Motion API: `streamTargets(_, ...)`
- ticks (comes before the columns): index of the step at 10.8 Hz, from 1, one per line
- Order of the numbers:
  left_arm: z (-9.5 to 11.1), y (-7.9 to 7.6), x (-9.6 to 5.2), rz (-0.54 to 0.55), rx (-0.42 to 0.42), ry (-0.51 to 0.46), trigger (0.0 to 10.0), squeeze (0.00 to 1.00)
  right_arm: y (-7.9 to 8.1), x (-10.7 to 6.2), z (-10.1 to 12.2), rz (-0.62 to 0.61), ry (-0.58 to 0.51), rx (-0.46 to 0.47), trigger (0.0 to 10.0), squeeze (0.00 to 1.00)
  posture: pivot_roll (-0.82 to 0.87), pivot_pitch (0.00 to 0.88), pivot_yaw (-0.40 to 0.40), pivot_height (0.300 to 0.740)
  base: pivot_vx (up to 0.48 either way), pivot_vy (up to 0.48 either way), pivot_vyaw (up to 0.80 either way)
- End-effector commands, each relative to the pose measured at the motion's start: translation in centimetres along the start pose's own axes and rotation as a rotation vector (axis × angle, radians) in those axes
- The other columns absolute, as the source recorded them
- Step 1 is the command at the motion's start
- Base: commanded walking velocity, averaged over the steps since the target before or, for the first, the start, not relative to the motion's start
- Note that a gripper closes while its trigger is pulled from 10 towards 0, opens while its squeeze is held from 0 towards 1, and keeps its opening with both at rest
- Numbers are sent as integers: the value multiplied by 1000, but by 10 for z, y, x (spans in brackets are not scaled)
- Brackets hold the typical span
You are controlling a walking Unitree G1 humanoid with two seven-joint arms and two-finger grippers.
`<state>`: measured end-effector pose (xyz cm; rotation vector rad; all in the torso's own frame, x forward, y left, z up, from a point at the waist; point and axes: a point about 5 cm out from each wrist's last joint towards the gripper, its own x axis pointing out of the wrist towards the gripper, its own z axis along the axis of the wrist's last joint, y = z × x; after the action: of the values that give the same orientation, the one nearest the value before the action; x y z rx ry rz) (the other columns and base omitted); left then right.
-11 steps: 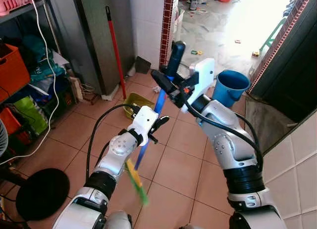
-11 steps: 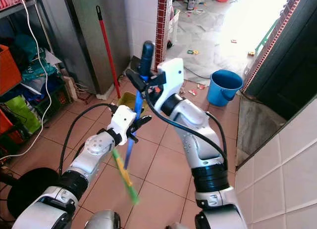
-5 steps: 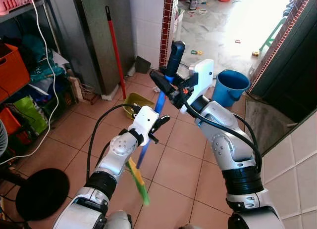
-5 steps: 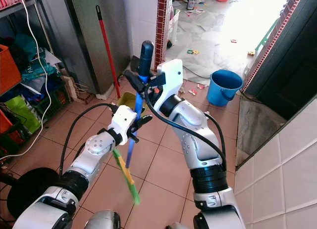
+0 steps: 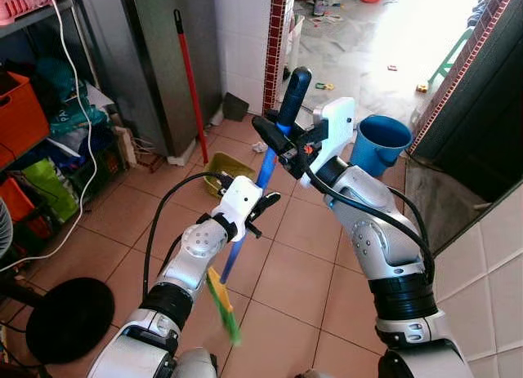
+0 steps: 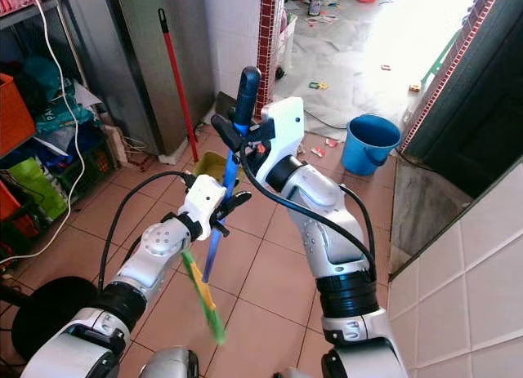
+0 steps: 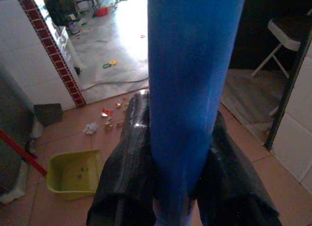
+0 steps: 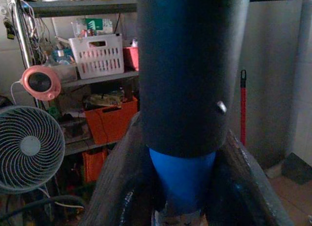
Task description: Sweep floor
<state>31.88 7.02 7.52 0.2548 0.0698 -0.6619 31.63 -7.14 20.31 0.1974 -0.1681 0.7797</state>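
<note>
Held the broom (image 5: 260, 178) two-handed over the terracotta tile floor (image 5: 286, 272): my right gripper (image 5: 276, 138) clamped high on the blue shaft just under the black handle grip (image 5: 292, 95), my left gripper (image 5: 255, 208) clamped lower on the same shaft. Both wrist views showed fingers pressed against the pole on either side. Shaft slanted, top toward the doorway, green-and-yellow bristle head (image 5: 222, 303) low near my body and blurred. Litter (image 6: 320, 146) lay near the blue bucket (image 5: 379, 143), a crumpled scrap (image 5: 259, 147) by the yellow dustpan (image 5: 225, 168). To sweep well, I judged the lower gripper should drive the stroke while the upper one served as pivot, keeping the bristles flat on the tile and drawing debris toward the dustpan in short overlapping passes, without loosening either hold. Could not tell whether the bristles touched the floor, as the blur and my left forearm confused that spot. The dustpan's long red handle (image 5: 189, 76) leaned at the steel cabinet (image 5: 155, 51). The bright doorway washed out whatever lay beyond.
</note>
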Motion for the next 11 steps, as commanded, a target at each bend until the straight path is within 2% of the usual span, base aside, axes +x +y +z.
streamTargets(1,10,4,3,11,29,-49,0,0,-4,1,3,-14,0,4,0,0,-8,0,-31,740,0,0,0)
streamTargets(3,10,1,3,3,36,-47,0,0,-4,0,2,-19,4,6,0,0,-7,0,-31,740,0,0,0)
streamTargets(4,8,-1,3,-17,-14,-43,10000,1000,-4,0,2,-25,4,7,0,0,-7,0,-30,740,0,0,0)
streamTargets(5,9,-2,2,-27,-19,-50,10000,1000,-6,0,2,-38,2,2,0,0,-7,0,-32,740,0,0,0)
streamTargets(6,10,-1,0,-25,24,-52,10000,1000,-11,0,3,-83,-8,-28,0,0,-2,0,-30,740,0,0,0)
streamTargets(8,19,1,-5,-55,45,-82,10000,1000,-19,0,6,-146,-11,-87,0,0,5,0,-27,740,0,0,0)
streamTargets(10,24,1,-13,-81,95,-98,10000,1000,-28,-2,6,-212,2,-171,0,0,13,17,-25,740,0,0,0)
streamTargets(11,29,1,-23,-84,117,-110,10000,1000,-32,-4,3,-226,27,-278,0,0,11,28,-15,740,0,0,0)
